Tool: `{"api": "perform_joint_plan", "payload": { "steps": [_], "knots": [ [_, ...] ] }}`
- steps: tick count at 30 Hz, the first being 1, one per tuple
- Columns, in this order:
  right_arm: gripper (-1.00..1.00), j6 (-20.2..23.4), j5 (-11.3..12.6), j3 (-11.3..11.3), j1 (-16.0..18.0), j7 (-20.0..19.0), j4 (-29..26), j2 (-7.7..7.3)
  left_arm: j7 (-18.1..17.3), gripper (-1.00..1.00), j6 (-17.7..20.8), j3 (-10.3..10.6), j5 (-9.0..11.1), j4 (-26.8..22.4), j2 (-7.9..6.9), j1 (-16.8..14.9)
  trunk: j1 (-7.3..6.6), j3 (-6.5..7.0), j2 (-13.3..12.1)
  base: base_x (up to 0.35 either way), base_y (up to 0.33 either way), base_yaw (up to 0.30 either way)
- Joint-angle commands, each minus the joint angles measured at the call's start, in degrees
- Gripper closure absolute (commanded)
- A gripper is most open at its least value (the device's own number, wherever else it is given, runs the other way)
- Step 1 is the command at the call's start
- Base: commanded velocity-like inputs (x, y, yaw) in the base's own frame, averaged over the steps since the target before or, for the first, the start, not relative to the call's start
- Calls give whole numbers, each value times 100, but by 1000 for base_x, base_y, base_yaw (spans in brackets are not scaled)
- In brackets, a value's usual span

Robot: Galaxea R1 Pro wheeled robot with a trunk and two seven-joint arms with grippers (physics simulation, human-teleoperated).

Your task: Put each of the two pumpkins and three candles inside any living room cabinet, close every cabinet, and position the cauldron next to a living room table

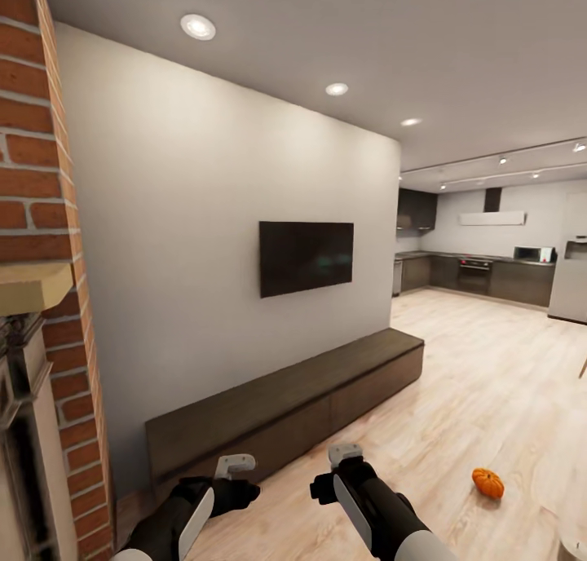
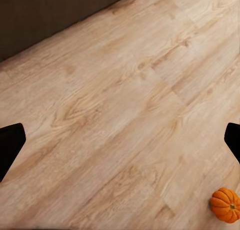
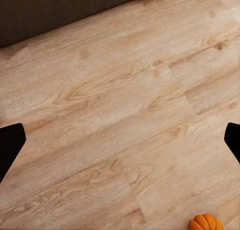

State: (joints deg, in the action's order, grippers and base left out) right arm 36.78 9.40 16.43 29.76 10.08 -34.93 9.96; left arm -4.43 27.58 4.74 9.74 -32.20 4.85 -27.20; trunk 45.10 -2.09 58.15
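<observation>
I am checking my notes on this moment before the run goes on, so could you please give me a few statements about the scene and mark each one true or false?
1. A pumpkin lies on the wood floor, on the robot's right. True.
2. The cabinet below the TV has a drawer pulled out. False: all its fronts sit flush and shut.
3. The right gripper holds the pumpkin. False: its fingers are apart with only floor between them, and the pumpkin lies apart from it.
4. The left gripper is open and empty. True.
5. The TV stands on top of the cabinet. False: it hangs on the white wall above it.
</observation>
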Motion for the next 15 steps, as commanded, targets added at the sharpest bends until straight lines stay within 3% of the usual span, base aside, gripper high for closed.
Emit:
{"api": "perform_joint_plan", "payload": {
  "steps": [1, 10, 15],
  "knots": [
    [-100, 22, 62, 27, 3, 49, -11, -7, 17, -100, 28, 16, 53, -5, -2, -4, 1, -10, 7, 0, -84, 291],
    [-100, 23, 62, 27, 3, 48, -12, -9, 13, -100, 28, 12, 54, -5, -4, -4, 1, -10, 7, 0, -83, 282],
    [-100, 23, 62, 21, 3, 42, -13, -11, 13, -100, 22, 10, 54, -5, -9, -4, 1, -10, 7, 95, -12, 103]
  ]
}}
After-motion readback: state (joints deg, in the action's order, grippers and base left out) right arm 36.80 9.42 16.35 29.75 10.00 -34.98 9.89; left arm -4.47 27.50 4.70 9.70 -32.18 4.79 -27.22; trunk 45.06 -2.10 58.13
